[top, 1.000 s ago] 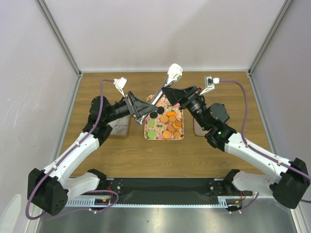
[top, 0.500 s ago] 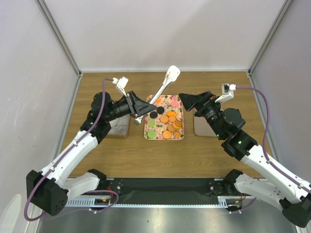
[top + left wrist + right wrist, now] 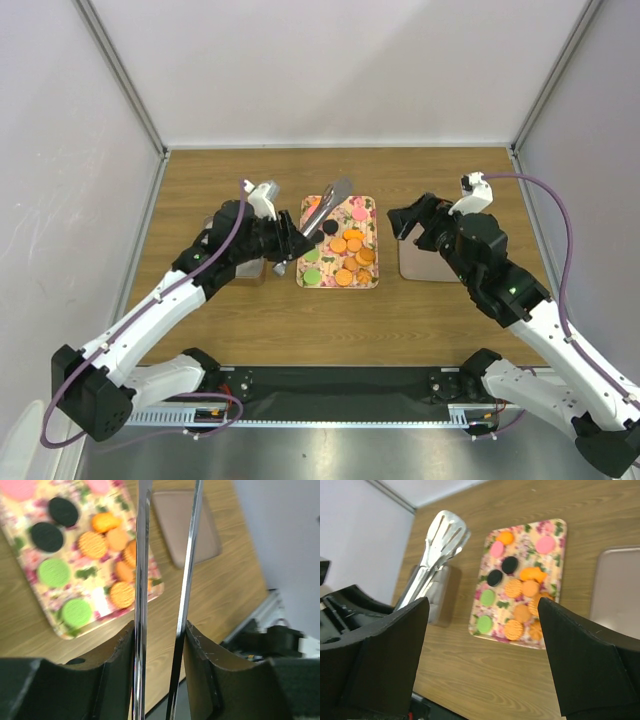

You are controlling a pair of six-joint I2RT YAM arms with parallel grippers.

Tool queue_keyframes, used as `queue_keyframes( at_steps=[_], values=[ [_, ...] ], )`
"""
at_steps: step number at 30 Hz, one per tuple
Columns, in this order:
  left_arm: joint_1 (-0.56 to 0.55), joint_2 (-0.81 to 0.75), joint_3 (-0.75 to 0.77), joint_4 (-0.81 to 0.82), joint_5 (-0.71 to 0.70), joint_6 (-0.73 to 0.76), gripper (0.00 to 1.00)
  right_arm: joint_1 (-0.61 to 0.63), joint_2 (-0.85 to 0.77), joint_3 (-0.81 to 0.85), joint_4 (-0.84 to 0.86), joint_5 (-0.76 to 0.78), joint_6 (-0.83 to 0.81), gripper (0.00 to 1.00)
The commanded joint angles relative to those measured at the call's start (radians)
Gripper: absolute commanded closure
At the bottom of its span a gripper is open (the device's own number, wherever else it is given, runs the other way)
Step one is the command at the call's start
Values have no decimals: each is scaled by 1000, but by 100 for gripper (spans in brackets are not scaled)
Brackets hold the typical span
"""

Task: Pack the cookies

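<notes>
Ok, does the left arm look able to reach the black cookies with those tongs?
Probably yes. The left gripper holds the tongs with their tips above the tray's far end, close to the black cookies, which lie uncovered. The right gripper is off to the side, out of the way.

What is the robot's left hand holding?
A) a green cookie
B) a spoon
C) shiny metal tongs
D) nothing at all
C: the left gripper is clamped on the two silver arms of the tongs, which reach out over the tray.
</notes>
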Motion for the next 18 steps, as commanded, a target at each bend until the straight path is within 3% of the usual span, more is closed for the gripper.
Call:
queue_keyframes(
  at_steps=[1, 9, 18],
  values=[
    [-38, 12, 43, -80, -150, 76, 56, -38, -4, 36, -94, -40, -55, 5],
    [-99, 67, 69, -222, -364, 121, 57, -71, -1, 8, -143, -106, -87, 5],
    [-139, 139, 69, -282, -464, 144, 58, -87, 16, -21, -146, -144, -107, 5]
  ],
)
